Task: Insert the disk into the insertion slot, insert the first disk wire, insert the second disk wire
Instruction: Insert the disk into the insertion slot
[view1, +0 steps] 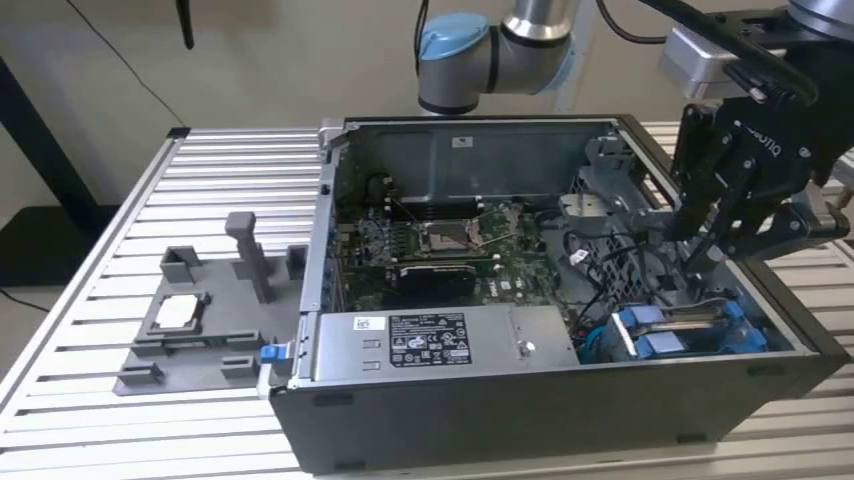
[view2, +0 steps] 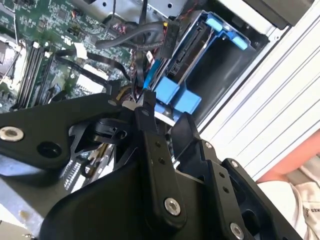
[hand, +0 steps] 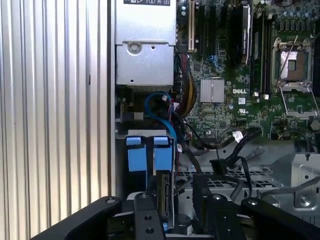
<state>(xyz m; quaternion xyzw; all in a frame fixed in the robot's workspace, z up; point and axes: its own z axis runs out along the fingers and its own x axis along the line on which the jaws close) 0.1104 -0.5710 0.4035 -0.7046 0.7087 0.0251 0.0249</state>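
Disk sits in the insertion slot — gripper hovers close by.

The disk stands sunk in the insertion slot, its label out of sight between the slot's walls. The hand is cut off by the first wrist view's edge.

Blue-framed silver disk, green motherboard, black gripper, ribbed silver table
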